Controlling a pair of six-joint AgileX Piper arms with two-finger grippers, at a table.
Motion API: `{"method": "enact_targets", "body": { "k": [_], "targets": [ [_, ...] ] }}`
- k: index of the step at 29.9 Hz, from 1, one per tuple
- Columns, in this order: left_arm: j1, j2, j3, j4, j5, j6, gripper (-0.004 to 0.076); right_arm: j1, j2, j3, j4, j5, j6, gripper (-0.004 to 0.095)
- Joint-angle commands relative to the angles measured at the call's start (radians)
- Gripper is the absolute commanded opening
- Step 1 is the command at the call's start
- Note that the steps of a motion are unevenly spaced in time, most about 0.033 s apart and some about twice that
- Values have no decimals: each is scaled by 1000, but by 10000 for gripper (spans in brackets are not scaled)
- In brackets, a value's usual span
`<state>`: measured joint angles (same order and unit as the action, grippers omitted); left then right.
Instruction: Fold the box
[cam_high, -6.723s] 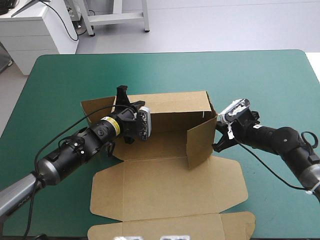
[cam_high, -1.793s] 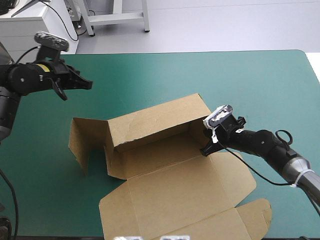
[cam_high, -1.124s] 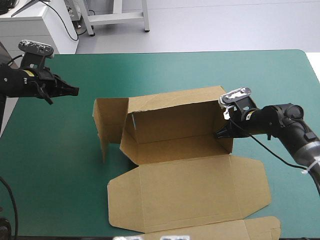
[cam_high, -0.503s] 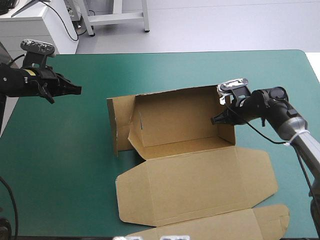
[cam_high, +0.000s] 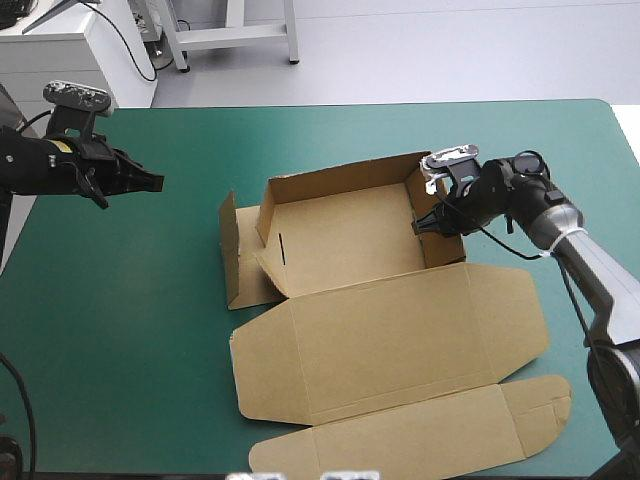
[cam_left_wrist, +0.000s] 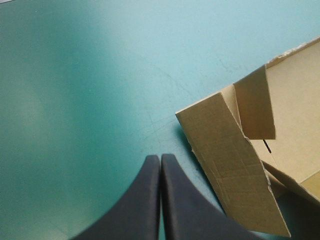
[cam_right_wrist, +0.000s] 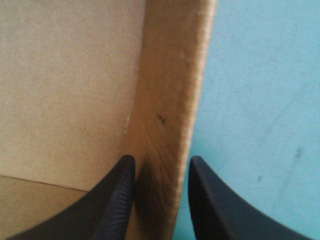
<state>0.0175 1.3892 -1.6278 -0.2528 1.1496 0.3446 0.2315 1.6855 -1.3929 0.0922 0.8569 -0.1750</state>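
The brown box (cam_high: 350, 235) stands mid-table as an open tray with back and side walls raised. Its lid (cam_high: 390, 335) lies flat toward the near edge, and a loose left flap (cam_high: 232, 250) stands upright. My right gripper (cam_high: 428, 222) is partly open astride the tray's right wall (cam_right_wrist: 170, 100), one black finger inside the tray and one outside (cam_right_wrist: 160, 162). My left gripper (cam_high: 155, 181) is shut and holds nothing; it hovers over the far left of the table, well apart from the box. In the left wrist view its tips (cam_left_wrist: 160, 157) point toward the left flap (cam_left_wrist: 235, 165).
The lid's tuck flap (cam_high: 400, 445) reaches almost to the table's near edge. Bare teal-green cover (cam_high: 130, 300) lies between my left gripper and the box, and more of it (cam_high: 480, 130) behind the box.
The box has slid and turned to the right and toward the far edge, with my right gripper on its right wall. My left gripper left the box earlier and now stays at the far left.
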Motion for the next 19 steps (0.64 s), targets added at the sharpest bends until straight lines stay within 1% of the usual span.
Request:
{"method": "enact_targets", "body": {
  "k": [1,4,8,11,15,19],
  "targets": [
    [-3,-31,-33,-32,-39,-4,-8,-5,-44,-89,-11,14,-15,490],
    [-3,-31,-33,-32,-23,-5,-8,-5,-44,-163,-16,73,-20,498],
    [-3,-31,-33,-32,-9,-5,-8,-5,-44,-251,-56,144,-20,498],
    [-3,-31,-33,-32,-2,-5,-8,-5,-42,-303,-79,177,-20,498],
    [-3,-31,-33,-32,29,12,-8,-5,-37,-320,-78,219,-20,498],
    [-3,-38,-29,-25,62,28,-8,-5,-7,-320,-41,259,-40,498]
  ]
}}
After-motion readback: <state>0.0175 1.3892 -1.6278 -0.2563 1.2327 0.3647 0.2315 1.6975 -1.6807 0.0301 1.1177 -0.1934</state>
